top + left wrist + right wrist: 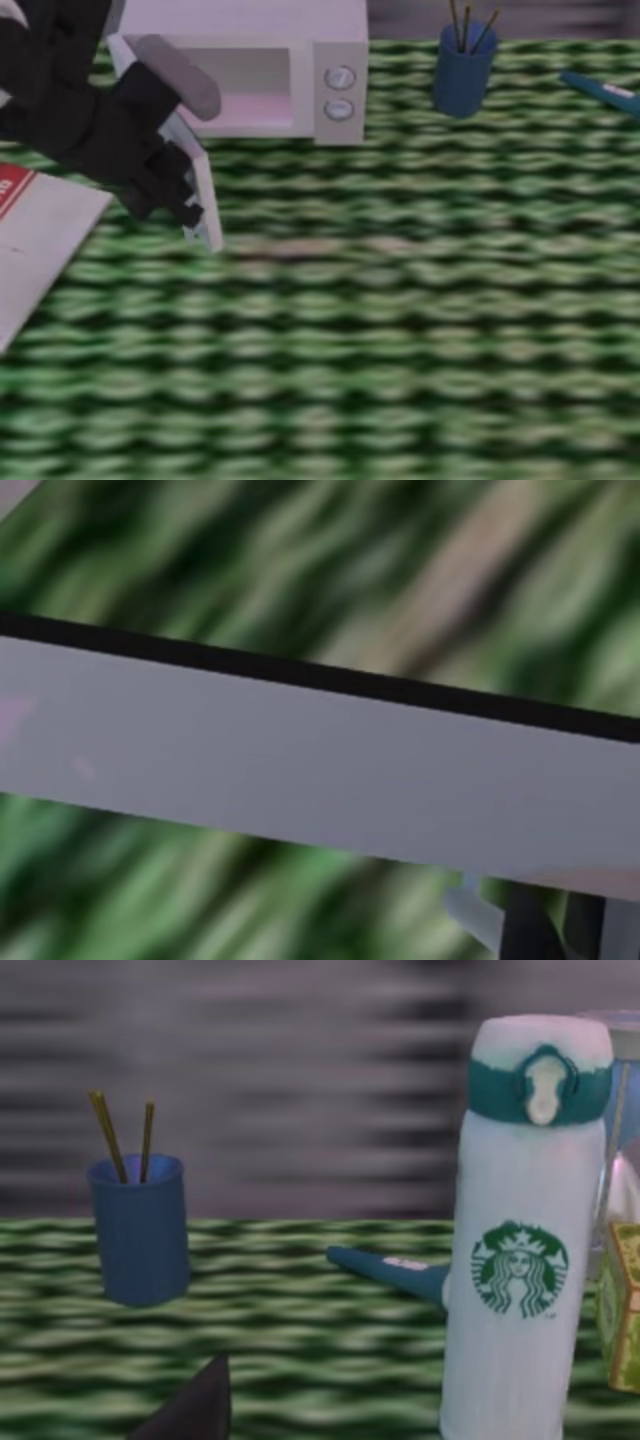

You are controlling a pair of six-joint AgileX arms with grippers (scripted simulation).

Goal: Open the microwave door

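Note:
The white microwave (pixel 300 20) stands at the table's back left, its pale pinkish inside (pixel 255 95) showing and two round knobs (pixel 340 92) on its right strip. The microwave door (pixel 207 195) is swung out towards the front on its left side, nearly square to the oven's front. My left gripper (pixel 192 215) is shut on the door's free edge. In the left wrist view the door (pixel 320 770) crosses as a pale band, with dark fingers (pixel 525 930) at its edge. Of my right gripper only one dark fingertip (pixel 200 1405) shows, low over the mat.
A blue cup (pixel 463 75) with sticks stands right of the microwave, a teal pen (pixel 605 92) farther right. A white card with red print (pixel 40 230) lies at the left edge. A tall white bottle (pixel 520 1230) and a green box (pixel 625 1305) stand near the right gripper.

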